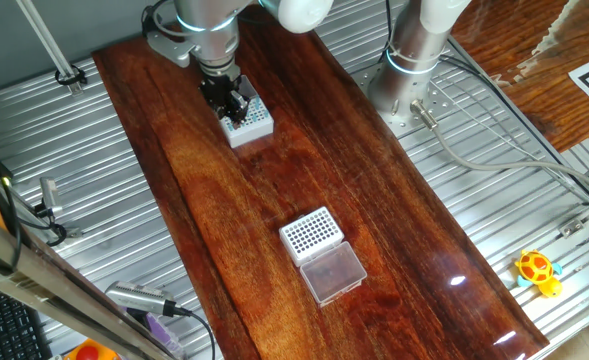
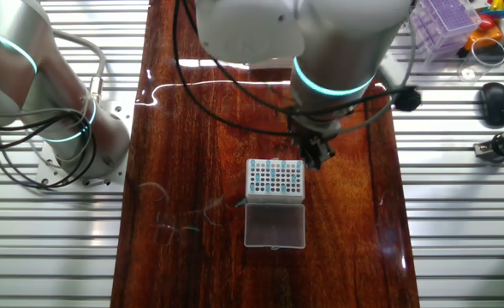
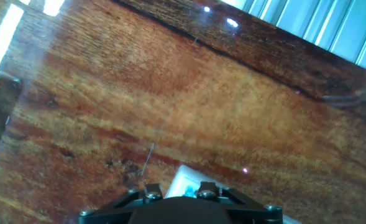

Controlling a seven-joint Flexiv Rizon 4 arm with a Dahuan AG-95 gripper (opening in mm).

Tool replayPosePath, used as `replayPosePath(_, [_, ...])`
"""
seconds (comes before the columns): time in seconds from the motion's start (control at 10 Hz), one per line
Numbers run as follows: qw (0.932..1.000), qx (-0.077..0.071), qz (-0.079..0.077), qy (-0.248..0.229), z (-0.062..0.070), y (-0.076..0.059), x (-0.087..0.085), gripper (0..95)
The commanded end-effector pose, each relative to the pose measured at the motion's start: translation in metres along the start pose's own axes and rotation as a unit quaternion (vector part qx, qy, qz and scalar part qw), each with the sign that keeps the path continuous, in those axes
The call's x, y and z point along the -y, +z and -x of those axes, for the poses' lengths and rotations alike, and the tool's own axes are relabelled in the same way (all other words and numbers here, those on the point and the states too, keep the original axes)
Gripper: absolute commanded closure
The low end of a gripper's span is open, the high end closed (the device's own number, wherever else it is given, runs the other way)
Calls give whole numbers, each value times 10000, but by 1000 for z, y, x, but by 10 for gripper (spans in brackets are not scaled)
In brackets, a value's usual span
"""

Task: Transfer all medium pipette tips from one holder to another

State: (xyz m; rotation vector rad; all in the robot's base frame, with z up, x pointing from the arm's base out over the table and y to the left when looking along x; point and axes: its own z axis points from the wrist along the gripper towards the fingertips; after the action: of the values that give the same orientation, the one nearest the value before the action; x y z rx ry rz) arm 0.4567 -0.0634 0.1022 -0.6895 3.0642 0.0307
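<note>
Where your black two-finger gripper point(image 1: 236, 103) hangs: over the far white fine-dotted rack point(image 1: 249, 122).
Slender teal-blue plastic tips point(image 2: 275, 176): upright in that rack, just beside the fingertips.
Jaws: you cannot tell.
White bold-holed rack point(image 1: 311, 232): near, well apart.

Black two-finger gripper point(image 1: 236, 103) is covering part of the small white square rack w/ fine grey dots point(image 1: 250, 122); jaw gap isn't readable. Hand view is blurring, bottom edge is cutting off that rack point(image 3: 186, 182). Teal-blue tips point(image 2: 276, 176) too small to count.
</note>
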Motion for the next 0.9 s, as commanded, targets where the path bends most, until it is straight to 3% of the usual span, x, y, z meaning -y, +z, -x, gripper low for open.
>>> replayPosePath(0.1, [10000, 8, -3, 17, -5, 8, 1, 570])
replayPosePath(0.2, [10000, 7, -4, 31, -7, 10, 1, 760])
replayPosePath(0.9, [10000, 17, -19, 87, -8, 25, 6, 760])
